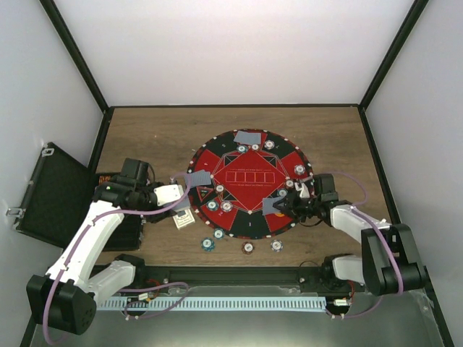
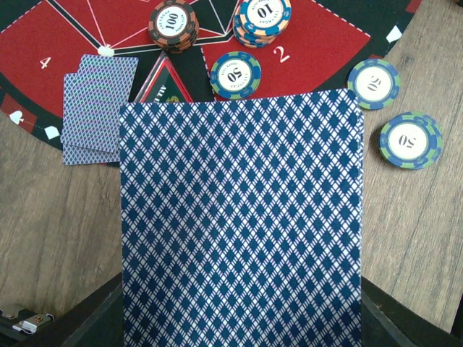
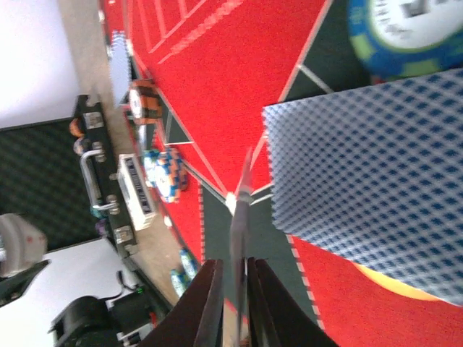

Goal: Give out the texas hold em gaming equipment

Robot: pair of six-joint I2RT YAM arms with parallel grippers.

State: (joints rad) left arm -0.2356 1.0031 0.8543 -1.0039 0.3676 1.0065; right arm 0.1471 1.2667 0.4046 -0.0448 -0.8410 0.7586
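Observation:
A round red-and-black poker mat (image 1: 249, 184) lies mid-table. My left gripper (image 1: 184, 190) is shut on a deck of blue-backed playing cards (image 1: 197, 179) at the mat's left edge. In the left wrist view this deck (image 2: 239, 217) fills the centre between the fingers. Two cards (image 2: 98, 108) lie on the mat beside it, with chips marked 100 (image 2: 173, 23), 10 (image 2: 262, 16) and 50 (image 2: 235, 74). My right gripper (image 1: 285, 206) is shut on another card (image 3: 241, 210), seen edge-on between its fingers (image 3: 210, 303). A flat card (image 3: 376, 188) lies just right of it.
The open black case (image 1: 51, 191) stands at the far left. A small deck box (image 1: 183, 219) lies by the mat's lower left. Loose chips (image 1: 248, 247) sit on the wood in front of the mat. Two cards (image 1: 248, 136) lie at the mat's far edge.

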